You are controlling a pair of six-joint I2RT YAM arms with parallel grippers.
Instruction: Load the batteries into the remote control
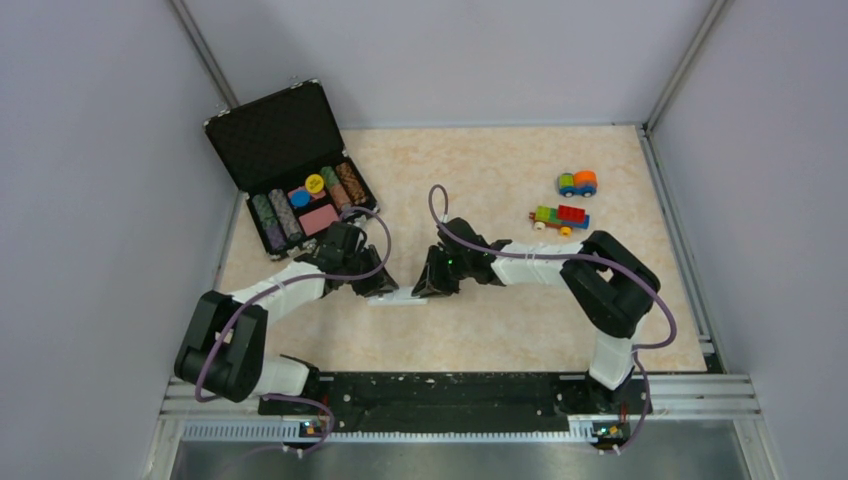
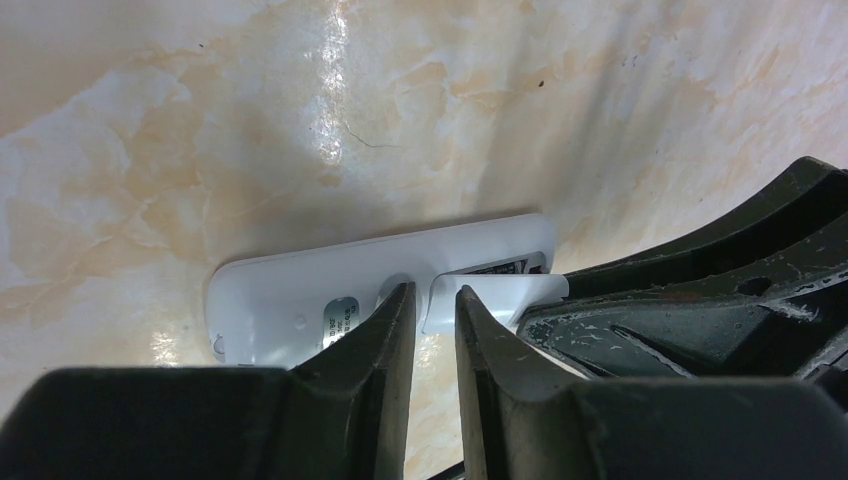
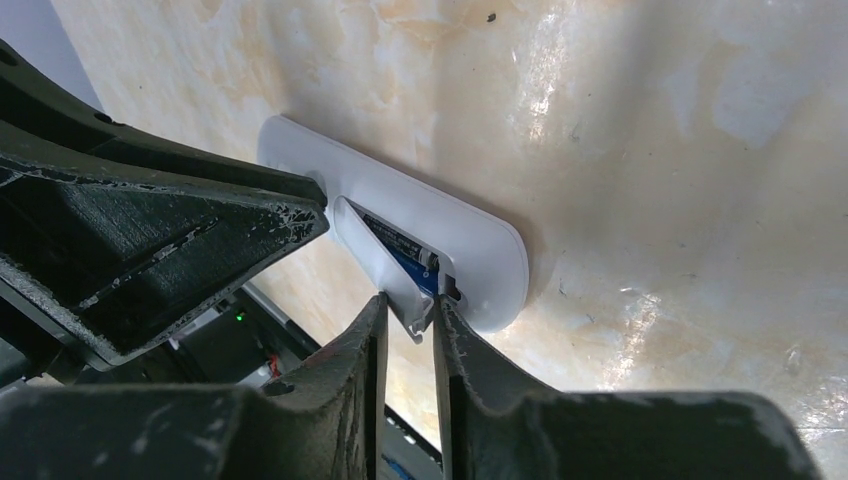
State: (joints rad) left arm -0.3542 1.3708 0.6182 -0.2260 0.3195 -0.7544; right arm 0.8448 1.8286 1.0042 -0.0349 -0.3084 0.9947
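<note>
Nearest me, both arms reach in from their bases over the beige marbled table [image 1: 520, 335] and meet at its middle. The small white flat rectangular remote control [image 1: 397, 299] lies there flat on the surface, back side up, between the two wrists.

The left gripper [image 2: 433, 290] stands over the remote's left part. Its black fingers are a narrow slit apart with their tips at the remote's back, and through the slit I see only white plastic and table, nothing pinched.

The right gripper [image 3: 408, 302] comes in from the other side. Its fingers straddle the free end of the thin white battery cover [image 3: 365, 240], which is tilted up off the remote. The gap is small, and I cannot tell whether the fingers clamp the cover or merely flank it.

Under the raised cover the bay is open, and a slim dark and blue battery [image 3: 412, 270] lies inside. I cannot make out whether a second one sits beside it.

Farther back on the left, the black hinged case of coloured poker chips [image 1: 275, 135] stands open. At the far right sit a blue and orange toy car [image 1: 577, 183] and a multicoloured block truck [image 1: 560, 216], well apart from the arms.
</note>
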